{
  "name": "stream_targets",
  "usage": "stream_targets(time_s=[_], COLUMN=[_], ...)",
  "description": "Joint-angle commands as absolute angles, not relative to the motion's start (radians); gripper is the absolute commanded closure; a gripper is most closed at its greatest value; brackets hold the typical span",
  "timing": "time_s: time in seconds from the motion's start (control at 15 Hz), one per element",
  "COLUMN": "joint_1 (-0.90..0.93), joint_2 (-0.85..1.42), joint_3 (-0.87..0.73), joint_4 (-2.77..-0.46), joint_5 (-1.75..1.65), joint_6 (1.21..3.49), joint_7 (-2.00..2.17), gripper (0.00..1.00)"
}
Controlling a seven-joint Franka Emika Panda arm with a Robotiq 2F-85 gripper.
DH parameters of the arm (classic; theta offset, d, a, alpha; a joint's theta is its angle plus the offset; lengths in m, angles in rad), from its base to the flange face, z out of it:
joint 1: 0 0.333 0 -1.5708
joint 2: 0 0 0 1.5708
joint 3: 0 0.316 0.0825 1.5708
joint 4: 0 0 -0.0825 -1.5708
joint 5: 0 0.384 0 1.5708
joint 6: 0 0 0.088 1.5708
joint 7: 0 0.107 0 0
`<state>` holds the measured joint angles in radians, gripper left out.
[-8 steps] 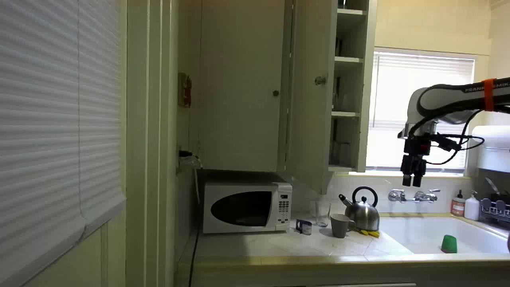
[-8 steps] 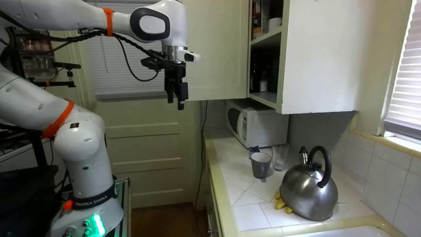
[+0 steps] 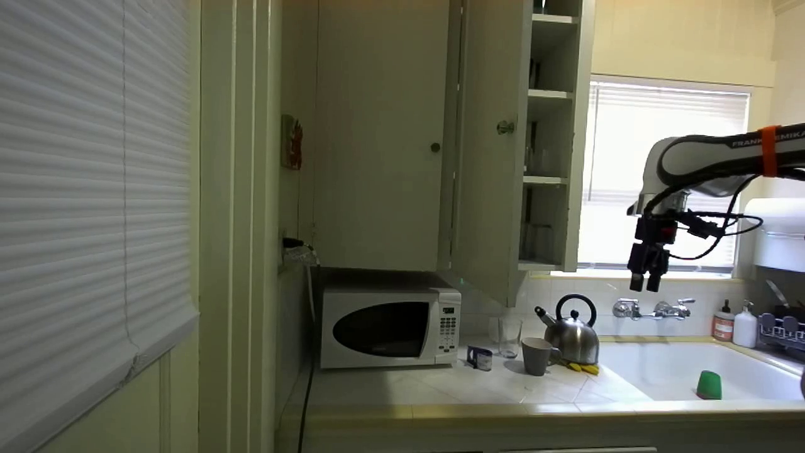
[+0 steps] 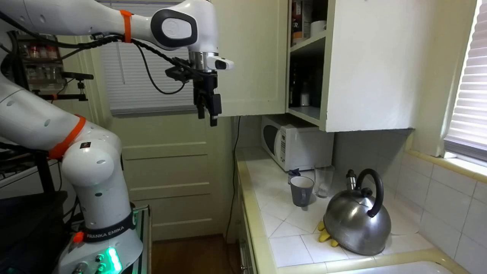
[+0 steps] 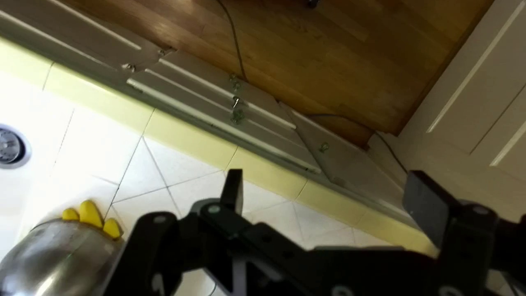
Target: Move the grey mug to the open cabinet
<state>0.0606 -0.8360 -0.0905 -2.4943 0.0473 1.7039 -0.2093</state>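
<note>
The grey mug (image 3: 536, 357) stands upright on the white tiled counter, left of the kettle. It also shows in an exterior view (image 4: 301, 193), with its handle facing that camera. It is out of sight in the wrist view. The cream-white open cabinet (image 3: 546, 180) hangs on the wall above the counter, its door swung out; its lower shelf also shows in an exterior view (image 4: 309, 111). My gripper (image 3: 646, 282) points down, well above the counter and apart from the mug, also in an exterior view (image 4: 207, 118). In the wrist view my gripper (image 5: 327, 191) has its fingers wide apart with nothing between them.
A steel kettle (image 4: 357, 220) stands beside the mug, with yellow things (image 4: 324, 235) at its base. A clear glass (image 3: 510, 338) and a small dark item (image 3: 480, 358) stand near the mug. The microwave (image 3: 390, 327) is farther left. A green cup (image 3: 709, 385) lies in the sink.
My gripper has shifted slightly toward the counter and cabinet side and tilted a little, its tips a touch higher. The mug, kettle and cabinet door have not moved.
</note>
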Motion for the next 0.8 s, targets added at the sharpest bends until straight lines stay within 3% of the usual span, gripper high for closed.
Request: stream_targets(time_s=[0.0,0.4,0.73], joint_1=[0.017,0.004,0.009], joint_2=[-0.716,-0.386,-0.144], joint_3=[-0.109,-0.131,-0.143], joint_4=[-2.489,-2.409,-2.304], joint_5=[-0.038,-0.078,0.04], joint_6=[1.935,2.338,2.419], joint_7=[-0.25,-0.253,-0.259], gripper=[0.0,0.0,0.0])
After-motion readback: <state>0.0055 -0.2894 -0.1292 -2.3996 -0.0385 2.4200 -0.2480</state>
